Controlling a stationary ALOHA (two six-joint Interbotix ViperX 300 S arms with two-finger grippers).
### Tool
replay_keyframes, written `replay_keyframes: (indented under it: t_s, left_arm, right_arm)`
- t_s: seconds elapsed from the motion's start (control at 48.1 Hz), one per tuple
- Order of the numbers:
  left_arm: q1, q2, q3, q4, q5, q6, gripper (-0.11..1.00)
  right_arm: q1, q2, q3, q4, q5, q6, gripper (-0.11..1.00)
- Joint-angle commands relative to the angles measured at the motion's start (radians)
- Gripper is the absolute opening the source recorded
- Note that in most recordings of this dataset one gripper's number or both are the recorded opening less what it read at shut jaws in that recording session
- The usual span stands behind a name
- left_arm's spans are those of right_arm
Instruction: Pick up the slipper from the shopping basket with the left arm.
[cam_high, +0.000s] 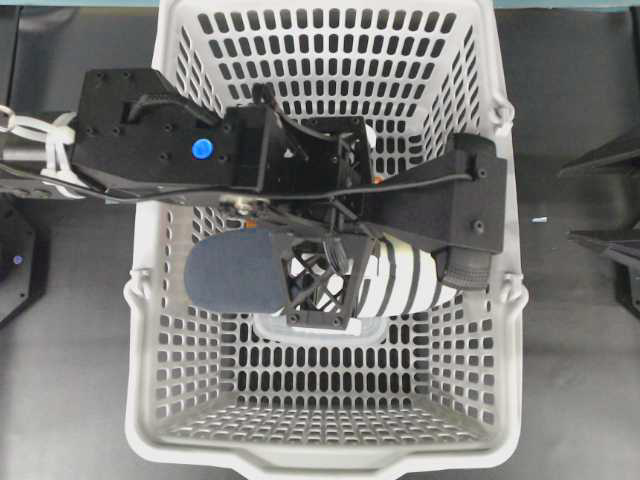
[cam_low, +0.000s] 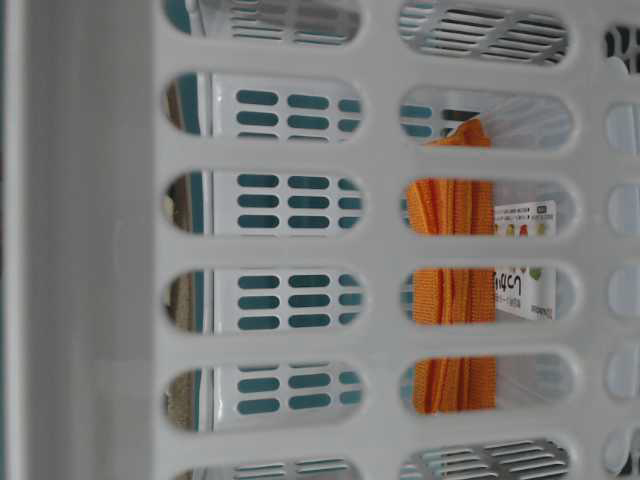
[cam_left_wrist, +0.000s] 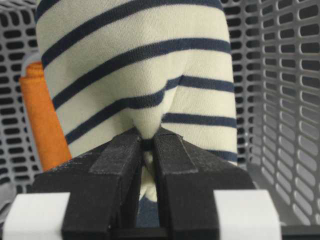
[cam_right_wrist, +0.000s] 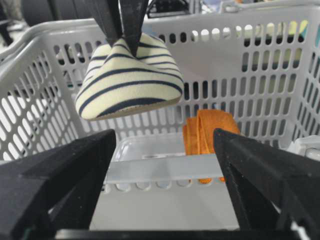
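Above the shopping basket (cam_high: 150, 300) floor, left gripper (cam_left_wrist: 147, 145) pinched the striped slipper (cam_high: 300, 275) upper, slipper hanging clear; orange cloth (cam_right_wrist: 207, 132) below; right gripper (cam_right_wrist: 165, 165) fingers spread wide, holding nothing.

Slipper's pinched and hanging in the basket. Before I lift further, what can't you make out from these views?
- Overhead: the left gripper and arm cover the middle of the slipper.
- Left wrist: the slipper hides most of the orange cloth.
- Table-level: the shopping basket wall blocks the view; no slipper visible.
- Right wrist: the basket's near wall hides its near floor.
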Motion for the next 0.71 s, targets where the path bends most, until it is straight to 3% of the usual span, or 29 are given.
replay_keyframes:
  t_s: [0.0, 0.354, 0.499, 0.686]
  left_arm:
    - [0.0, -0.014, -0.023, 0.005, -0.005, 0.002, 0.06]
    - [0.0, -0.014, -0.023, 0.003, -0.005, 0.005, 0.06]
    - [-0.002, -0.014, -0.023, 0.003, -0.006, 0.046, 0.06]
    - [-0.002, -0.012, -0.023, 0.003, -0.02, 0.052, 0.06]
  right_arm:
    - [0.0, 0.003, -0.008, 0.002, -0.006, -0.002, 0.75]
    - [0.0, 0.0, -0.006, 0.003, -0.005, -0.002, 0.75]
    - [0.0, 0.0, -0.005, 0.003, -0.005, -0.002, 0.75]
    - [0.0, -0.002, -0.005, 0.003, -0.006, -0.002, 0.75]
